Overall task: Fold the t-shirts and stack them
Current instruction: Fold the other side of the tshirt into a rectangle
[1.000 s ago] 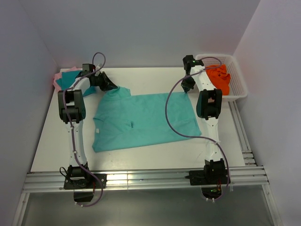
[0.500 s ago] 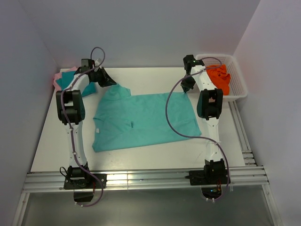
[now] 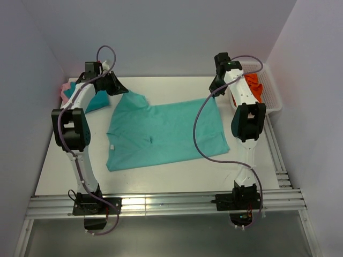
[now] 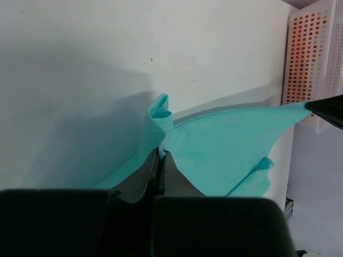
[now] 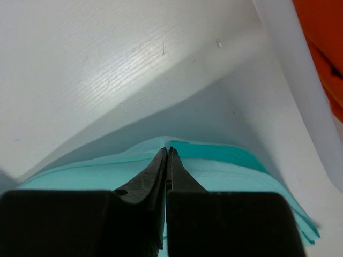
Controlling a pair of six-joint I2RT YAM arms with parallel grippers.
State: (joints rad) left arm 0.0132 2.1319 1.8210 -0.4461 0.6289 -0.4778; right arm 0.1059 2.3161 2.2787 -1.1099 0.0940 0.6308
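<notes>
The light mint-green t-shirt [image 3: 161,134] lies spread across the middle of the white table [image 3: 161,179]. My left gripper [image 3: 126,92] is shut on its far left corner, and in the left wrist view a bunched fold of the shirt [image 4: 225,155] rises from the closed left gripper [image 4: 161,151]. My right gripper [image 3: 214,92] is shut on the far right corner, with the right gripper [image 5: 168,149] pinching the layered edge of the shirt [image 5: 230,171]. Both corners are held a little above the table. A darker teal t-shirt [image 3: 98,100] and a pink one [image 3: 65,87] lie at the far left.
A white perforated basket [image 3: 270,91] holding an orange cloth [image 3: 252,85] stands at the far right, close to the right arm; the basket [image 4: 305,59] also shows in the left wrist view. Grey walls close in the back and both sides.
Both arms have risen, lifting the shirt's far corners up off the table. The far edge is now stretched between the two grippers.
</notes>
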